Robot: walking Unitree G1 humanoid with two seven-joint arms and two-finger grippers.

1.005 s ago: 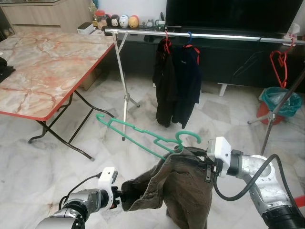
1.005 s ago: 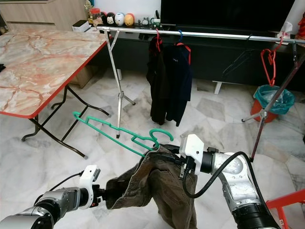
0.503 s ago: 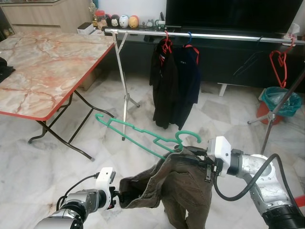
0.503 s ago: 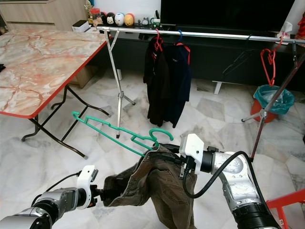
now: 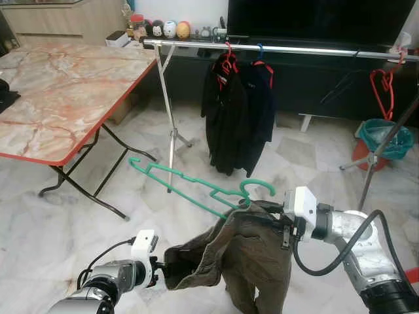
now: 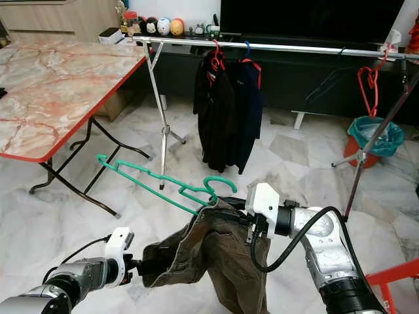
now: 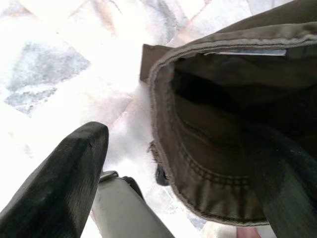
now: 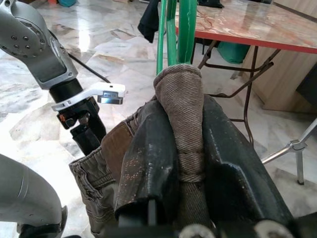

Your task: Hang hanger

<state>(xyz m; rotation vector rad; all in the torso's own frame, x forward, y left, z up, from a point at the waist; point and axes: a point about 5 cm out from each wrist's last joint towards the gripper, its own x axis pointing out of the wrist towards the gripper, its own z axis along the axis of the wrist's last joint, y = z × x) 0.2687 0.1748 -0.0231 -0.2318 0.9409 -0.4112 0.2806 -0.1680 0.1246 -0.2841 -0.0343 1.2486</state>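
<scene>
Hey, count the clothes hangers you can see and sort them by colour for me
Green hanger, carrying the brown trousers: 1
Red hangers: 2, one on the rail and one at the far right
Blue hanger on the rail: 1
Black hanger on the rail: 1
Total: 5

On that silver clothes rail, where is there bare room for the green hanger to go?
The silver clothes rail is bare between the table-side end and the red-hangered black garment, and again between the dark navy garment and the empty black hanger. It is crowded where the two garments hang together. The green plastic hanger carries brown trousers.
</scene>
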